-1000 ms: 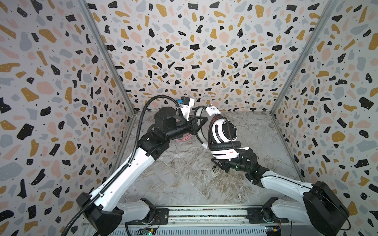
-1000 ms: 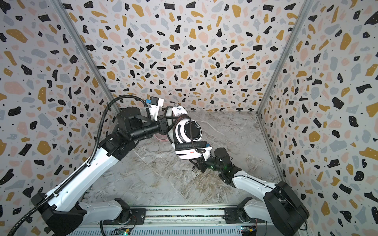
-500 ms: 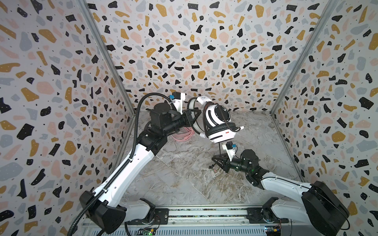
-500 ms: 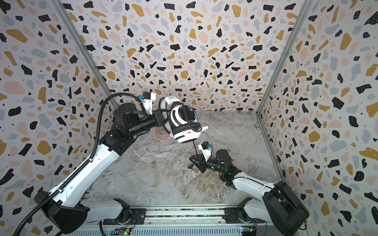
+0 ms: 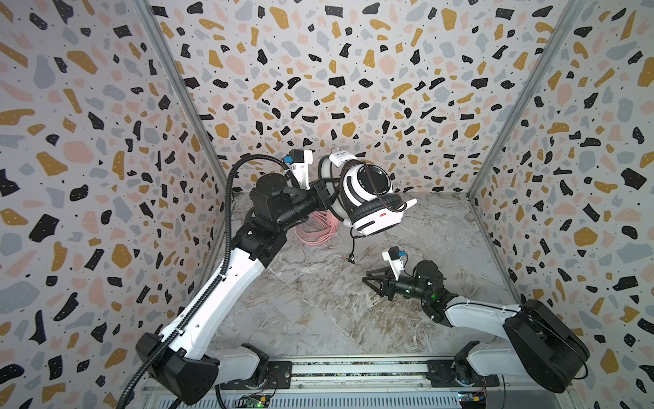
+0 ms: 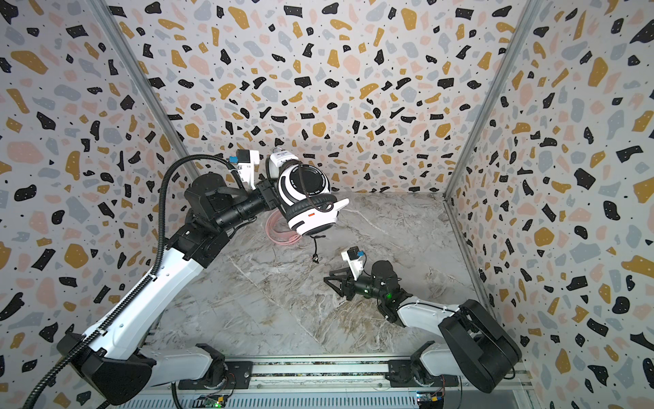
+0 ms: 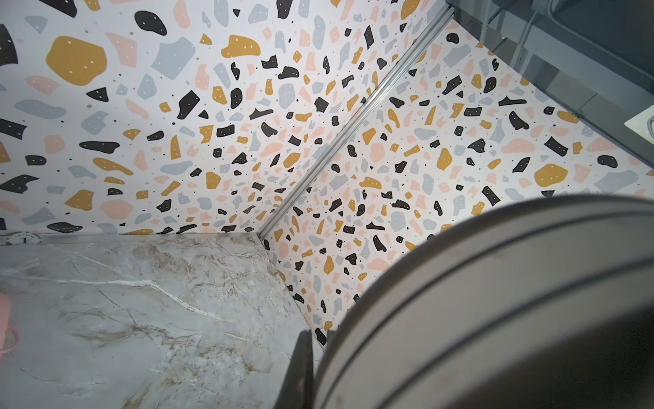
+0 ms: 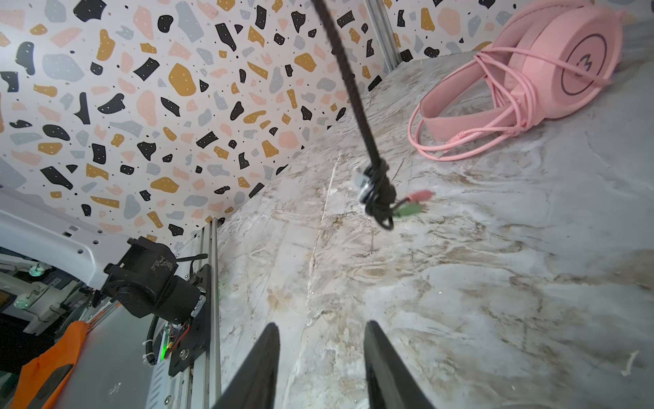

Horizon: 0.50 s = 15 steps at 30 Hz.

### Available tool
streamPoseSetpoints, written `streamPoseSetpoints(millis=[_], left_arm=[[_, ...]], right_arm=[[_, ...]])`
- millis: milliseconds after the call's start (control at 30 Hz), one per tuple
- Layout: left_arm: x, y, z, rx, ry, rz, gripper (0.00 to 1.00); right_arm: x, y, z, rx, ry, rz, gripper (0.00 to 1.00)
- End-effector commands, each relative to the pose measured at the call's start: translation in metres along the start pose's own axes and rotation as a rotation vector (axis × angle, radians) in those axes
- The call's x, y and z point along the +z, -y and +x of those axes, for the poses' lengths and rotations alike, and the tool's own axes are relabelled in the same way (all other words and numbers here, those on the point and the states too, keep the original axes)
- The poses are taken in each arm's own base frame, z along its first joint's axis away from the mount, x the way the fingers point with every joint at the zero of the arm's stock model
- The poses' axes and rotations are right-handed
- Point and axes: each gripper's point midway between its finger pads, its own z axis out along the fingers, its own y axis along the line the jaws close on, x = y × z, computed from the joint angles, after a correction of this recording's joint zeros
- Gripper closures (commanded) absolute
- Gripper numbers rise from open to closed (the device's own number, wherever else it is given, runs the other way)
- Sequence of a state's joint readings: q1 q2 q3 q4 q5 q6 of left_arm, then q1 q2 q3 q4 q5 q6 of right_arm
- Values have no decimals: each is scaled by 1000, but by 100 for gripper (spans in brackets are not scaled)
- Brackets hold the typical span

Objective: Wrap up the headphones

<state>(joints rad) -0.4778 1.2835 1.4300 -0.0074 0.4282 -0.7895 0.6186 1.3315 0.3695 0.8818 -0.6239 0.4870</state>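
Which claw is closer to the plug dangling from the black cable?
Right. The right gripper sits open just short of the plug; the left gripper holds the headset above it.

Three walls (image 5: 354, 70) in terrazzo print: white ground, chips of ochre, black, pink, grey-blue. Bare aluminium posts (image 5: 184, 95) at both back corners. Tabletop (image 5: 311, 318) grey marble-look, brown veining, matte. Slotted metal rail (image 5: 354, 368) along near edge. Light even and soft, shadows faint. Orange cloth (image 8: 53, 361) outside enclosure.
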Motion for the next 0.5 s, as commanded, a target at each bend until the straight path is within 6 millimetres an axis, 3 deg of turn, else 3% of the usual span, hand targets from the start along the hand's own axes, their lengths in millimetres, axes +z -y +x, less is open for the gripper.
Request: streamPoseSetpoints(millis=[0, 300, 467], left_arm=[[-14, 41, -30, 32, 81, 101, 100], [-14, 39, -29, 11, 74, 95, 100], [-12, 36, -27, -1, 67, 91, 100]], right_arm=[[1, -8, -29, -66, 89, -23, 47], [14, -8, -49, -144, 120, -24, 29], [31, -15, -62, -164, 124, -55, 27]])
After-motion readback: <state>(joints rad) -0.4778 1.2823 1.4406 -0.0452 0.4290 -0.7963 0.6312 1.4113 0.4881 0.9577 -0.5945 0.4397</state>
